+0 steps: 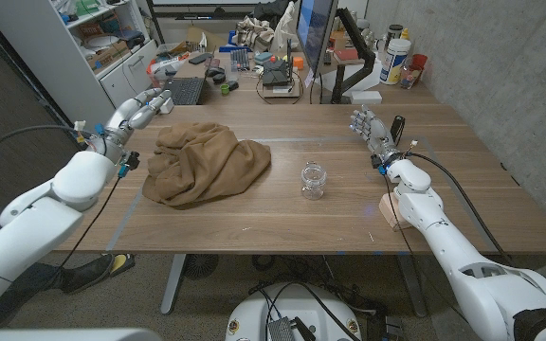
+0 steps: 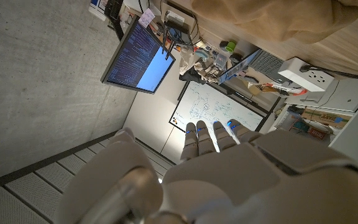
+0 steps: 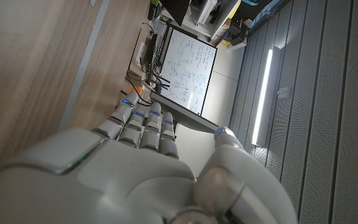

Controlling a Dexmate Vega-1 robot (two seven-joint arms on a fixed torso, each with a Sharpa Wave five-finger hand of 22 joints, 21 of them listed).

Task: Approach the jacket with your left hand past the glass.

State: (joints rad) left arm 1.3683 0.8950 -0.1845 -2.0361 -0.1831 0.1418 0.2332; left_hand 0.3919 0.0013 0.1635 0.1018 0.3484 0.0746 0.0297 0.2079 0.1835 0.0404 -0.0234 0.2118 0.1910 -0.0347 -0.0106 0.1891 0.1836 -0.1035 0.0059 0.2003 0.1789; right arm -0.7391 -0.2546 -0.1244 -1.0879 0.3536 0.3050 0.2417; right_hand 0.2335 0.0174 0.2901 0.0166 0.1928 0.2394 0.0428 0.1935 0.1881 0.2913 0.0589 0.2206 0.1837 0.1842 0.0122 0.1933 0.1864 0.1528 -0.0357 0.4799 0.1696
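You are looking over a wooden table [image 1: 282,213]. Behind it a monitor [image 1: 316,33] is standing, glowing with text in the left wrist view, and a keyboard [image 1: 184,90] is lying to its left. Bottles [image 1: 396,57] are standing at the far right. A whiteboard [image 3: 188,71] is hanging on the wall. A white shelf [image 1: 74,47] is standing at the far left.

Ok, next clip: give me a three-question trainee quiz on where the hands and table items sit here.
1. True or false: the left hand is gripping the jacket.
2. Which item sits nearer the right hand? A) jacket B) glass
3. Fill in: the glass stands ____ on the table, apart from the jacket.

Key: 1 false, the hand is raised near the table's far left corner, holding nothing. 2 B. 3 upright.
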